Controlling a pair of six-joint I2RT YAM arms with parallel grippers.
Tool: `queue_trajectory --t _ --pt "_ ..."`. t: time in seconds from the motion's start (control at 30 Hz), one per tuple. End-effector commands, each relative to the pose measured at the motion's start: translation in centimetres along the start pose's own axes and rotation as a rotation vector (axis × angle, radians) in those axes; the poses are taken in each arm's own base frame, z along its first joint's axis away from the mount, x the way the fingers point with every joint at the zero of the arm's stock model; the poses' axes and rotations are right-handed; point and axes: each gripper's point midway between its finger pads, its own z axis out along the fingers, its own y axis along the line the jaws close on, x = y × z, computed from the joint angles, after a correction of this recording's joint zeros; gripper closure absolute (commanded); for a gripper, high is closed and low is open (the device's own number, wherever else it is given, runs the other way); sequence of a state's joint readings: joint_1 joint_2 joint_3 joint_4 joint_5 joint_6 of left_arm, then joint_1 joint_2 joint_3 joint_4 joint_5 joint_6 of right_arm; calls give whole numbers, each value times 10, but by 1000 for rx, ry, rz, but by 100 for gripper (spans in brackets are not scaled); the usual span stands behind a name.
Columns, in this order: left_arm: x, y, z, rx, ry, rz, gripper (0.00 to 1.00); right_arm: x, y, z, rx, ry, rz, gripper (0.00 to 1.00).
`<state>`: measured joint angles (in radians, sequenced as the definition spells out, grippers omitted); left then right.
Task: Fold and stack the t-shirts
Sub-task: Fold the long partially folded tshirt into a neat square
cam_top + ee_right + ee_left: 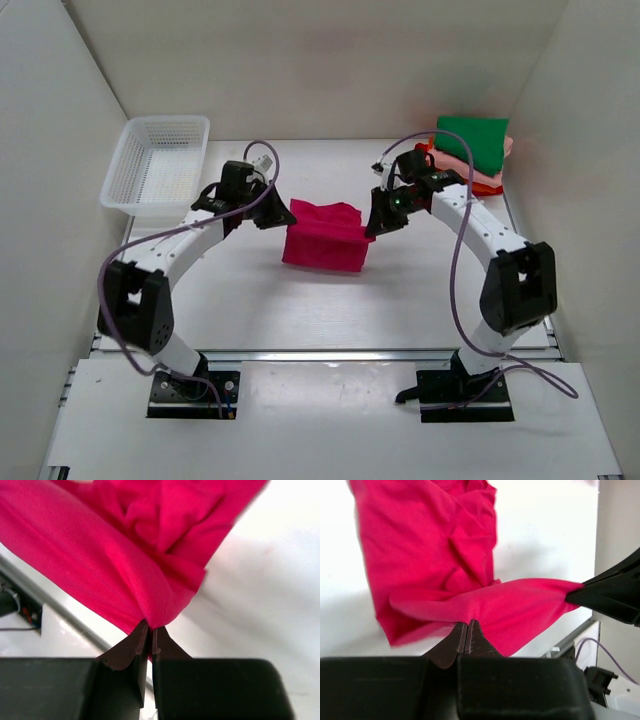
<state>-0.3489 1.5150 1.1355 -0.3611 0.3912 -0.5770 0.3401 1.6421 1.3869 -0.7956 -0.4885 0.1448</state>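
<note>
A magenta-pink t-shirt (325, 238) hangs bunched between both arms over the middle of the table. My left gripper (281, 215) is shut on its left edge; in the left wrist view the cloth (470, 580) is pinched at the closed tips of that gripper (468, 623). My right gripper (372, 228) is shut on the shirt's right corner, seen in the right wrist view as cloth (130, 565) pinched at the gripper's (151, 627) tips. Folded t-shirts (472, 148), green on top of light pink, orange and red, are stacked at the back right.
A white mesh basket (157, 165) stands at the back left. White walls close in the table on the left, back and right. The arm bases sit on a metal rail (320, 355) at the near edge.
</note>
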Motion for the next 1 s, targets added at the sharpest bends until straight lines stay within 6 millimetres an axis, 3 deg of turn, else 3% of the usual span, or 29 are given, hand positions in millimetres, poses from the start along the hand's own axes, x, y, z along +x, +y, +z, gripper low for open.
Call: queue_trajectory --t 0.0,0.1,0.2,0.23,0.33,0.47,0.5,0.53,0.57,0.63,0.67,0.7,0.8,0.87,0.97 --pt "-23 17 22 -11 -18 -1 100 -32 -25 11 31 -50 -42 100" --pt "-30 28 43 -29 -13 -12 100 -56 -36 19 34 -83 -46 100" --pt "-44 33 67 -30 -14 -15 100 -71 -54 44 47 -55 -32 100" --pt "-46 36 70 -40 -11 -20 100 -84 -56 40 47 -84 -43 99" --pt "-64 42 85 -40 -44 -31 100 -99 -67 56 48 -95 -28 96" --pt "-88 55 97 -62 -112 -46 89 -128 -78 71 32 -158 -53 96" --pt "-93 60 98 -71 -133 -61 85 -135 -80 76 18 -177 -44 95" --pt "-99 60 98 -60 -164 -72 77 -147 -79 74 0 -224 -61 95" --pt "-115 60 92 -51 -225 -72 67 -147 -76 80 -46 -229 -44 93" --pt "-122 68 85 -57 -310 -111 59 -170 -72 75 -109 -356 -50 93" --pt "-142 63 72 -45 -397 -104 59 -169 -69 73 -138 -376 -2 94" --pt "-146 62 64 -38 -443 -107 60 -187 -62 64 -166 -464 -42 97" --pt "-153 61 49 -37 -486 -86 61 -209 -51 51 -206 -575 -39 96" --pt "-153 59 49 -18 -462 -51 58 -221 -45 53 -231 -597 -45 88" --pt "-140 52 62 23 -381 -6 52 -230 -43 67 -231 -577 -62 87"
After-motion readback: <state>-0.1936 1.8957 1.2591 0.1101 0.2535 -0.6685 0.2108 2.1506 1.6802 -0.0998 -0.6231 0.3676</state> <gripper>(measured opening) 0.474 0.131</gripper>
